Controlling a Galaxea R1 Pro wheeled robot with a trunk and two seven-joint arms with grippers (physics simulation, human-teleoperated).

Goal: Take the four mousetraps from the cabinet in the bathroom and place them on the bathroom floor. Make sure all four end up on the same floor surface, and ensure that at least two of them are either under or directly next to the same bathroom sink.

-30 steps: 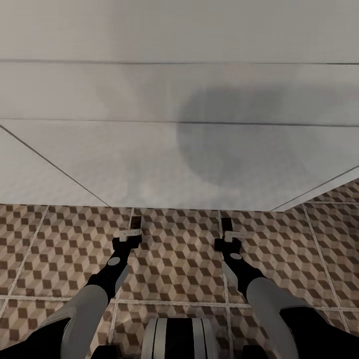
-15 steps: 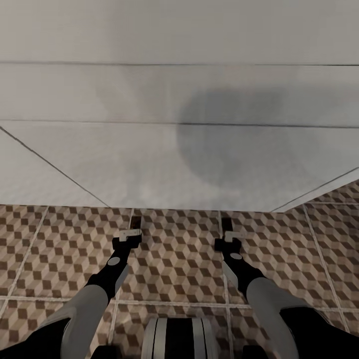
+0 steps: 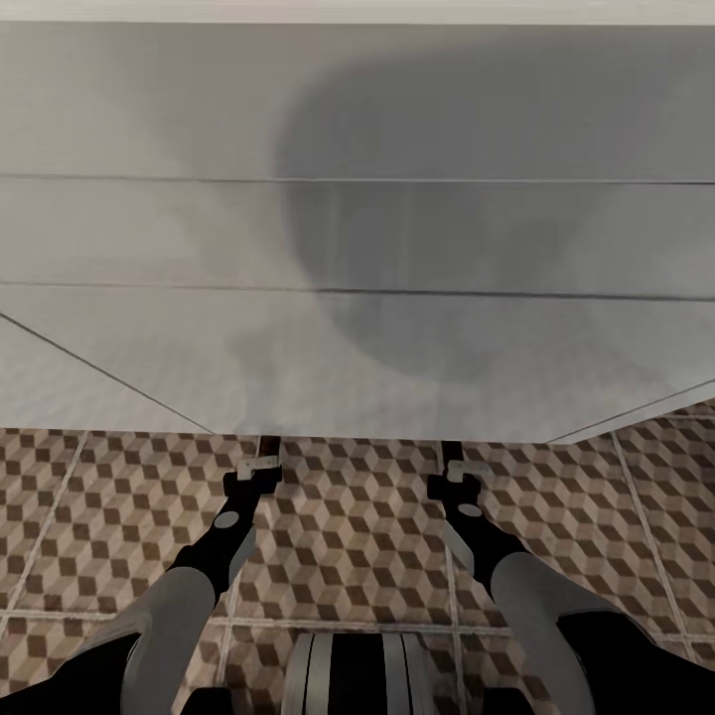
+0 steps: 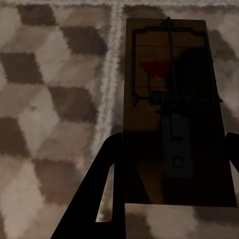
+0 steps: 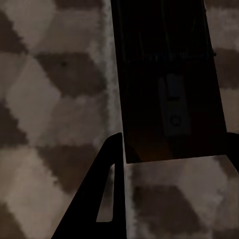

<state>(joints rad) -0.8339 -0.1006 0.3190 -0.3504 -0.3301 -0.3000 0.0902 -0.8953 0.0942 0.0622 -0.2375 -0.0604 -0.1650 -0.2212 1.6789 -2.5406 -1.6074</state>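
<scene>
Two mousetraps in hand, one per arm. Left mousetrap [image 4: 172, 112]: dark-brown flat board, wire spring bar and a red patch on its upper face, metal tab toward the near end; in the left wrist view it sits between the two dark fingers [image 4: 102, 186], near end pinched by the left gripper [image 3: 264, 464]. In the head view this board [image 3: 268, 446] pokes forward from the fingertips, its far end right at the lower edge of the white front panel [image 3: 357, 328]. Right mousetrap [image 5: 167, 79]: same kind of board, much darker in shadow, wire barely readable, pale tab visible; the right gripper [image 3: 455, 463] is closed on its near end, one finger [image 5: 102, 189] plain along its side, the other only at the frame edge. In the head view the right board [image 3: 453, 450] likewise reaches up to the panel's lower edge. Both boards are held roughly level over the bathroom floor [image 3: 348, 536], cube-pattern tiles in brown, beige and white with pale grout lines; I cannot tell whether either touches the tiles. Both arms extend forward in parallel, well apart, with the robot's trunk [image 3: 357, 675] between them at the bottom of the head view. The white panel carries two thin horizontal seams and a broad round shadow [image 3: 437, 228] on its right half.
</scene>
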